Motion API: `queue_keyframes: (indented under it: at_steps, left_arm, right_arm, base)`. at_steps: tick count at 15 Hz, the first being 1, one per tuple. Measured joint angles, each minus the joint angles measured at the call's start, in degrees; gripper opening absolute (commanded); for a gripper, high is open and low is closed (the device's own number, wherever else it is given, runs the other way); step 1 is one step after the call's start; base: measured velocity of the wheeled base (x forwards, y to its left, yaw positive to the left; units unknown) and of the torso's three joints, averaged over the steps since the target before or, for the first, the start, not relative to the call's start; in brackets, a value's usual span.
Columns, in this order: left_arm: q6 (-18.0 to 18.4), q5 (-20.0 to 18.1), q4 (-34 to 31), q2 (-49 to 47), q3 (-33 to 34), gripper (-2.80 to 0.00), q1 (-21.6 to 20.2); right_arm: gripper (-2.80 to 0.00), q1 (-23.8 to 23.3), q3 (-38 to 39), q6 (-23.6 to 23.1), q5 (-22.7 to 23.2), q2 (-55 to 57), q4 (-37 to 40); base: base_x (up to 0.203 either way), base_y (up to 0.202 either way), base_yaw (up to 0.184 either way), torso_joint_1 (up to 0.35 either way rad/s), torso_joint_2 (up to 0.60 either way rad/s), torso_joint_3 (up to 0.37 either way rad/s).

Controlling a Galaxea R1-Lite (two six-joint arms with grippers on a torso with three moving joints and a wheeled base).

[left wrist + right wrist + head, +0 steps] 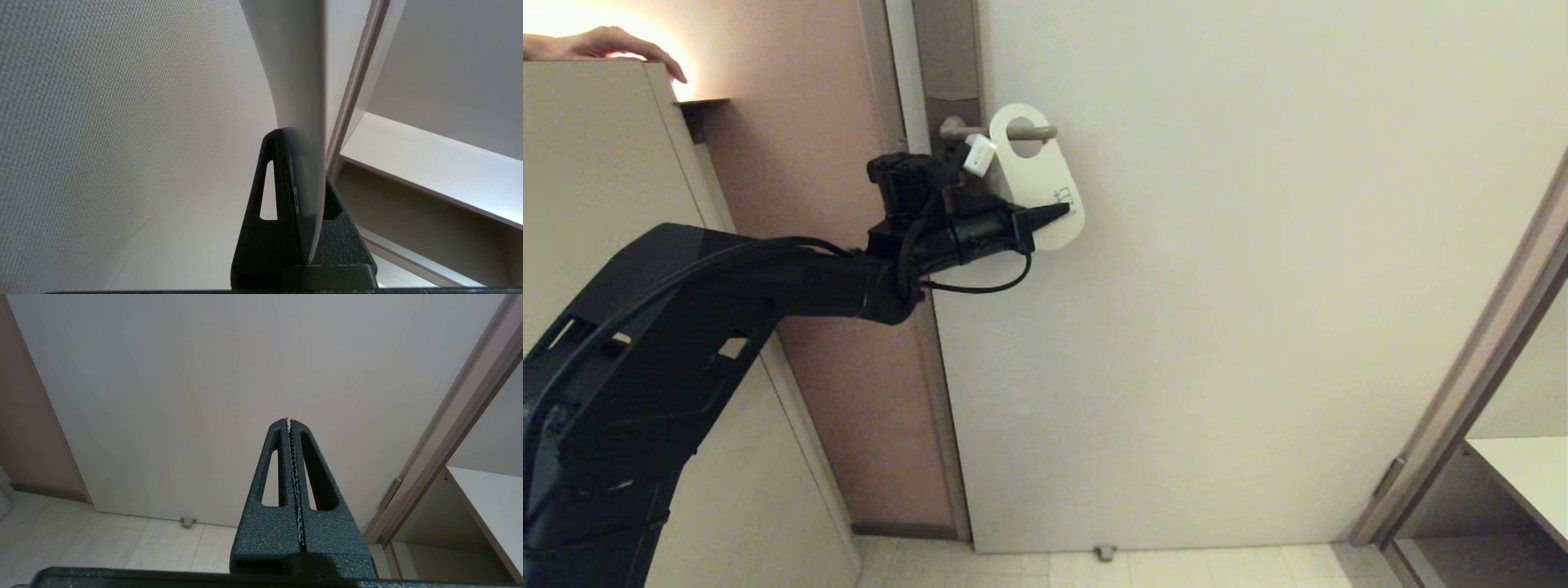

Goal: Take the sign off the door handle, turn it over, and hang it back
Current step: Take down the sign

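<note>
The sign point(1039, 175) shows its white side and hangs tilted, with its round hole over the door handle point(1005, 131), a slim lever on the door. My left gripper point(1058, 214) reaches in from the left and is shut on the sign's lower end. In the left wrist view the sign point(300, 81) runs edge-on, pinched between the two black fingers point(265, 228), and the left gripper point(304, 134) hides behind it at the tips. My right gripper point(289, 420) is out of the head view, shut on nothing, pointing at the lower part of the door.
The white door point(1258, 286) fills the middle. A door frame point(1462, 400) and a shelf point(1523, 474) stand at the right. A cabinet point(596, 204) is at the left with a person's hand point(605, 45) on top. A door stop point(1104, 553) sits on the tiled floor.
</note>
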State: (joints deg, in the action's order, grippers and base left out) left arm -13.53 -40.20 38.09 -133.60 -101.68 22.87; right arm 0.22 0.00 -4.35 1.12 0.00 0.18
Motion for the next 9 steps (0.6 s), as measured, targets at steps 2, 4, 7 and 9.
queue_keyframes:
  at_steps: [2, 4, 7, 9]
  left_arm:
    - [0.0, 0.0, 0.0, -0.6, -0.7, -2.80, 0.5]
    - [0.0, 0.0, 0.1, -1.2, -1.3, -2.80, 0.8]
    - [0.0, 0.0, 0.1, -1.9, -2.0, -2.80, 1.0]
    - [0.0, 0.0, 0.0, -2.2, -2.2, -2.80, 1.0]
  right_arm:
    - [-2.80, 0.0, 0.0, 0.0, 0.0, 0.0, 0.0]
    - [-2.80, 0.0, 0.0, 0.0, 0.0, 0.0, 0.0]
    - [-2.80, 0.0, 0.0, 0.0, 0.0, 0.0, 0.0]
    - [-2.80, 0.0, 0.0, 0.0, 0.0, 0.0, 0.0]
  base:
    - [0.000, 0.000, 0.000, 0.000, 0.00, 0.000]
    - [0.000, 0.000, 0.000, 0.000, 0.00, 0.000]
    - [0.000, 0.000, 0.000, 0.000, 0.00, 0.000]
    - [0.000, 0.000, 0.000, 0.000, 0.00, 0.000]
